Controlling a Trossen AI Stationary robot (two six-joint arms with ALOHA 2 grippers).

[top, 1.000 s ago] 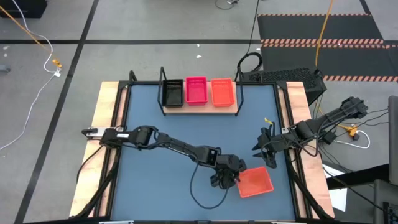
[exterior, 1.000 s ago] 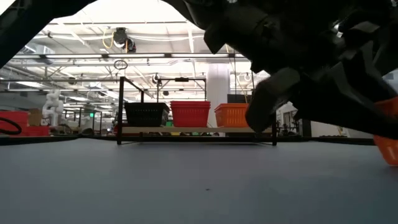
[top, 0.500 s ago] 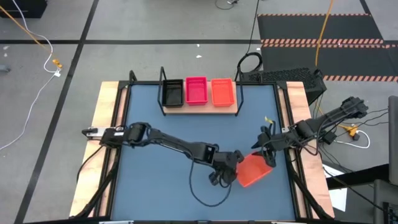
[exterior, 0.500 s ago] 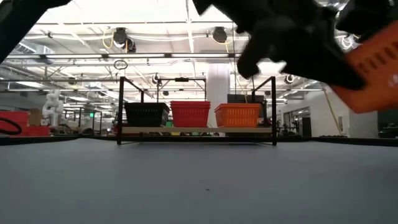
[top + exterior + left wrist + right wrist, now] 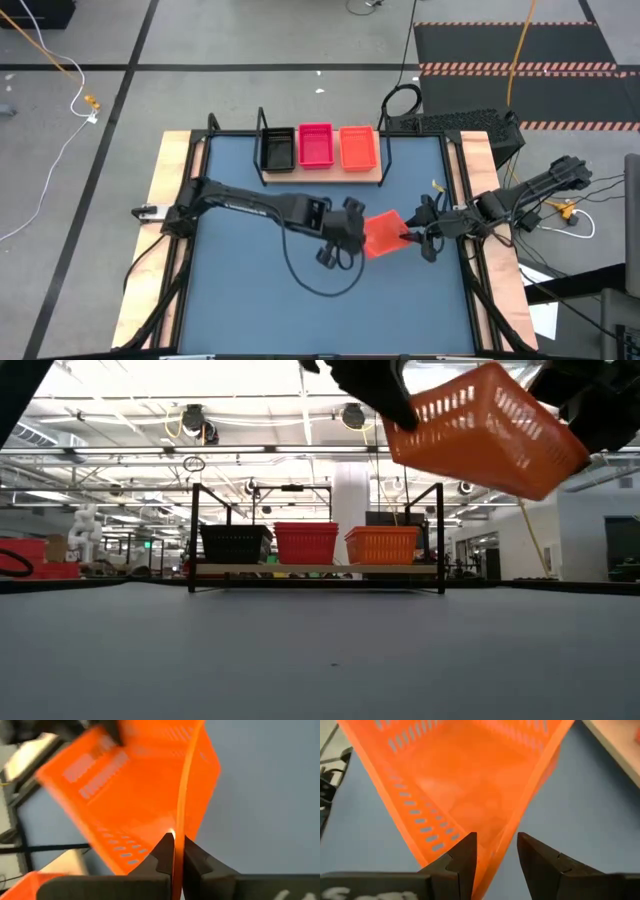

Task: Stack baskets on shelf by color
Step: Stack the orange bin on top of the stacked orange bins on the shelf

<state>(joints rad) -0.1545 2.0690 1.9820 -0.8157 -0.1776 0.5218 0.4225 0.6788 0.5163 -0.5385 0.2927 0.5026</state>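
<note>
While the shelf (image 5: 322,175) at the far edge of the table (image 5: 250,290) carries a black stack (image 5: 277,148), a pinkish-red stack (image 5: 316,144) and an orange stack (image 5: 358,147) side by side, one further orange basket (image 5: 382,233) hangs in the air above the right-hand middle of the tabletop. How many baskets each stack holds cannot be told from above or from the low view, where the three stacks appear about equal in height.

The left gripper (image 5: 174,851) has its jaws pressed together on one thin rim of the airborne basket, which tilts, one end lower than the other, in the low view (image 5: 487,430). The right gripper (image 5: 494,851) sits at the opposite end of the same basket: its jaws are spread, with a corner wall of the basket lying between them, not visibly pinched. Both grippers thus meet at the basket, well apart from the shelf.

No loose basket lies on the tabletop in the high view. As a judgement, the task is near its end: the sorted columns are in place, and this orange basket appears to be the last piece, yet to be carried over and set onto the orange stack at the shelf's right end.
</note>
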